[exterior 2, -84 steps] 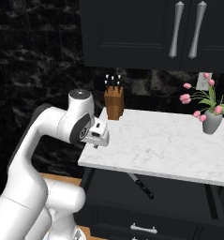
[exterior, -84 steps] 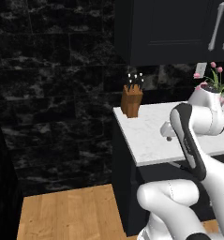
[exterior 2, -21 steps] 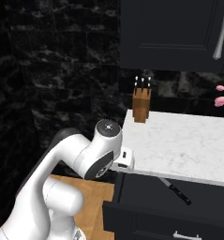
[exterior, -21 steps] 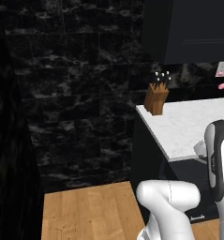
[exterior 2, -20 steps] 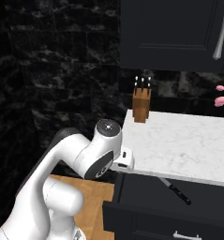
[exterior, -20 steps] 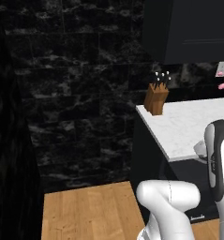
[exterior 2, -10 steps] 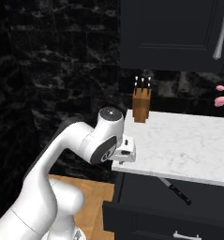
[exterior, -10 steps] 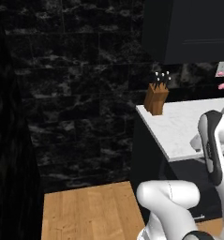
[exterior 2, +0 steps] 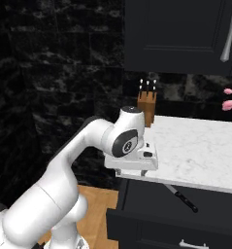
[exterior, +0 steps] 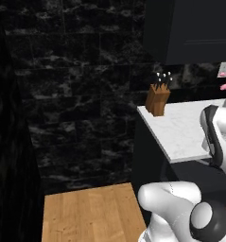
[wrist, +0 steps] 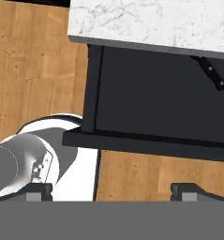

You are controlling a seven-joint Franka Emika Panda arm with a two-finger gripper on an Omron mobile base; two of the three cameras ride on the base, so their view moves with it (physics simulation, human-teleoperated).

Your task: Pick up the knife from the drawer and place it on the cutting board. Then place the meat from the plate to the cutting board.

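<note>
My arm has moved since half a second ago: the wrist and hand were level with the counter edge, now they sit about as high and further right. The base view itself looks unchanged over the last second.

Left to right in the right base view: my white arm, then my gripper (exterior 2: 132,171) pointing down at the near left corner of the counter (exterior 2: 200,148). Behind it, one knife block (exterior 2: 146,108) near the back wall, with about four small handles sticking up. Below the counter edge, one open drawer (exterior 2: 156,214), and one knife (exterior 2: 180,197) lying in it, black handle toward the right, the blade partly hidden under the counter overhang. One upper cabinet (exterior 2: 180,34) with one long silver handle at the right edge. Pink flowers (exterior 2: 227,103) at the far right, cut off by the frame; I can't count them.

Hand view: wood floor (wrist: 33,70), the drawer (wrist: 155,108) seen from above, the knife (wrist: 209,72) at its upper right, well apart from my fingers. My two fingertips (wrist: 38,190) stand far apart at the bottom corners, jaws spread wide, nothing between them.

Left base view: the same block (exterior: 158,99) on the counter (exterior: 180,127).
</note>
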